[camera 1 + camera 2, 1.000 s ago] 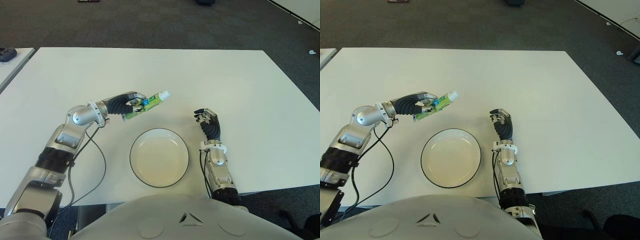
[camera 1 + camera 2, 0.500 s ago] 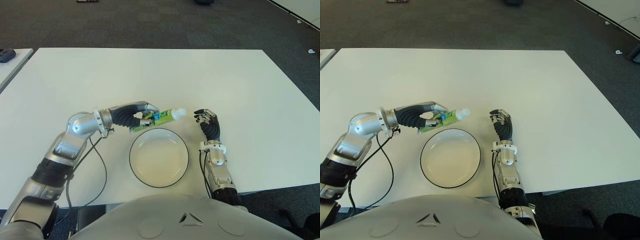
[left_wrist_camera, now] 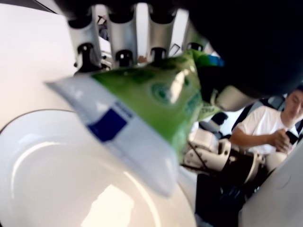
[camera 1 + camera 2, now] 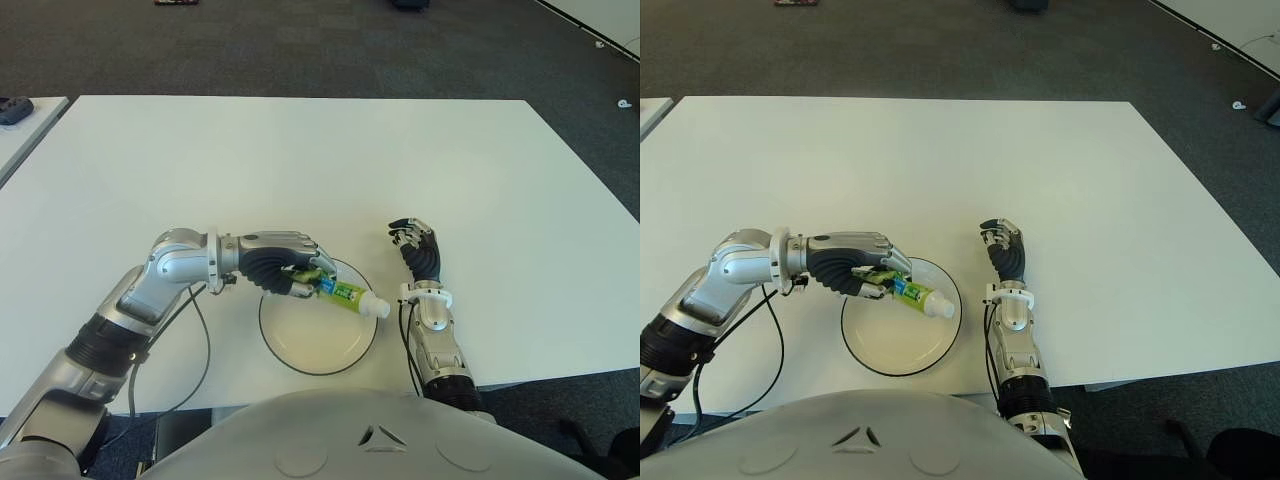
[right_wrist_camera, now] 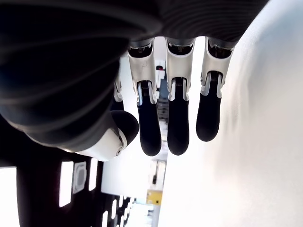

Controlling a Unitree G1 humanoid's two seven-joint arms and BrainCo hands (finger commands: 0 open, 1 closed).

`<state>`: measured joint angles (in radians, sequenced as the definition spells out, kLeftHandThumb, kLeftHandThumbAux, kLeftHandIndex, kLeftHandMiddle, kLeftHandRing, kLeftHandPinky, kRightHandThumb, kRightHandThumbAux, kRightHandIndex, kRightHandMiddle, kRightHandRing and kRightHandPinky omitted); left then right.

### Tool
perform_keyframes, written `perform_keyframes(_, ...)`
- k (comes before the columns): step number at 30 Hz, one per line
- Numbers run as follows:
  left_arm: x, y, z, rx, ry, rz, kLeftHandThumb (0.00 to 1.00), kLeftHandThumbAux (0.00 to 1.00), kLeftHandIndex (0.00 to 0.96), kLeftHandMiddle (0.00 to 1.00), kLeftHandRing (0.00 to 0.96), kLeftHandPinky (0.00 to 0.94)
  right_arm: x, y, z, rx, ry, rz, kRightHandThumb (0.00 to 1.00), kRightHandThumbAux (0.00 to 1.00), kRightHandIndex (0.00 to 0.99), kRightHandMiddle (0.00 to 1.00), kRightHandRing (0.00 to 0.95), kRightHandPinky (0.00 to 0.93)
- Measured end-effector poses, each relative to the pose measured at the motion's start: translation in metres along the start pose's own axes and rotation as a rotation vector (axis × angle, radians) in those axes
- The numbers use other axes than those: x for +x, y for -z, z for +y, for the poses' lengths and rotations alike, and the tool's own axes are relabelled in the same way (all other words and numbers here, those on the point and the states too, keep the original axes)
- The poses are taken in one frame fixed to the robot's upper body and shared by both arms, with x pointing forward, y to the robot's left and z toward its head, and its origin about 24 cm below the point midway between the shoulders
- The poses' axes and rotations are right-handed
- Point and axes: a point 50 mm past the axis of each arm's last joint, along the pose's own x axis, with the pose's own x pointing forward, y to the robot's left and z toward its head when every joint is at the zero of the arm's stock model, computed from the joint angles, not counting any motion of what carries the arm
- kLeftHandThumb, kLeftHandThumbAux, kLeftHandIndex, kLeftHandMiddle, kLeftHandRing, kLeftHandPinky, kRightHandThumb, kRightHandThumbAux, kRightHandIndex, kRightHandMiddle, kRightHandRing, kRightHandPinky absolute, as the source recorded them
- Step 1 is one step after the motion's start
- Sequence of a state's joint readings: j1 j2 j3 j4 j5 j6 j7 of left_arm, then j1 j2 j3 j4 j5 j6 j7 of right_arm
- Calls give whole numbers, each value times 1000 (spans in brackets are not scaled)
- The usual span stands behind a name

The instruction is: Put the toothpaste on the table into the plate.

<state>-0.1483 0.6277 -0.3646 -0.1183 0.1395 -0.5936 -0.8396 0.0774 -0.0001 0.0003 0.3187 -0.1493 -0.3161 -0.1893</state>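
My left hand (image 4: 290, 274) is shut on a green and white toothpaste tube (image 4: 345, 294), holding it over the white, dark-rimmed plate (image 4: 310, 350) near the table's front edge. The tube's white cap (image 4: 376, 307) points right and down, over the plate's right side. In the left wrist view the tube (image 3: 142, 109) hangs just above the plate (image 3: 71, 179); whether they touch I cannot tell. My right hand (image 4: 418, 245) shows just right of the plate, fingers relaxed and holding nothing (image 5: 170, 127).
The white table (image 4: 300, 150) stretches far behind the plate. A second table's corner (image 4: 25, 110) with a dark object shows at far left. A seated person (image 3: 265, 127) appears in the left wrist view's background.
My left hand has carried the toothpaste from behind the plate's left rim down and right over the plate, turning the cap downward. The right hand has not moved.
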Motion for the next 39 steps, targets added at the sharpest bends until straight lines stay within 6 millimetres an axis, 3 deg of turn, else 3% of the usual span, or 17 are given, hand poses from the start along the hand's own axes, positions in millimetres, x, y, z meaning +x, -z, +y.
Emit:
perform_keyframes(12, 7, 9, -32, 148, 81, 13, 710, 711, 441, 865, 848, 854, 0, 0, 0, 2, -3, 1, 706, 731, 419, 433, 432, 447)
perform_keyframes(28, 13, 13, -44, 474, -1, 22, 709, 708, 441, 908, 886, 892, 0, 0, 0, 2, -4, 0, 707, 731, 420, 432, 434, 455)
perform_keyframes(39, 14, 19, -47, 598, -56, 66, 710, 707, 441, 917, 890, 896, 0, 0, 0, 3, -2, 1, 707, 732, 419, 428, 424, 437)
